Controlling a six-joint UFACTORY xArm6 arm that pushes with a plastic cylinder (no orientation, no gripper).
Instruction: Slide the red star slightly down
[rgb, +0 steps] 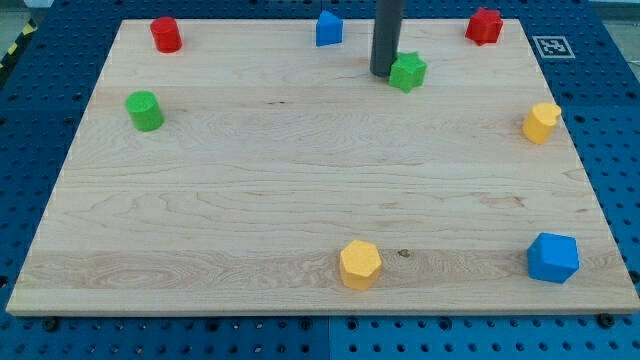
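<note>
The red star (484, 26) sits at the view's top right corner of the wooden board (300, 190). My tip (383, 72) is at the top middle, well to the left of the red star. It stands right beside the left edge of the green star (408, 72), touching or nearly so.
A blue block (328, 28) lies above-left of my tip. A red cylinder (165, 34) is at top left, a green cylinder (145, 110) at left. A yellow block (541, 122) is at right, a blue block (553, 257) at bottom right, a yellow hexagon (360, 264) at bottom middle.
</note>
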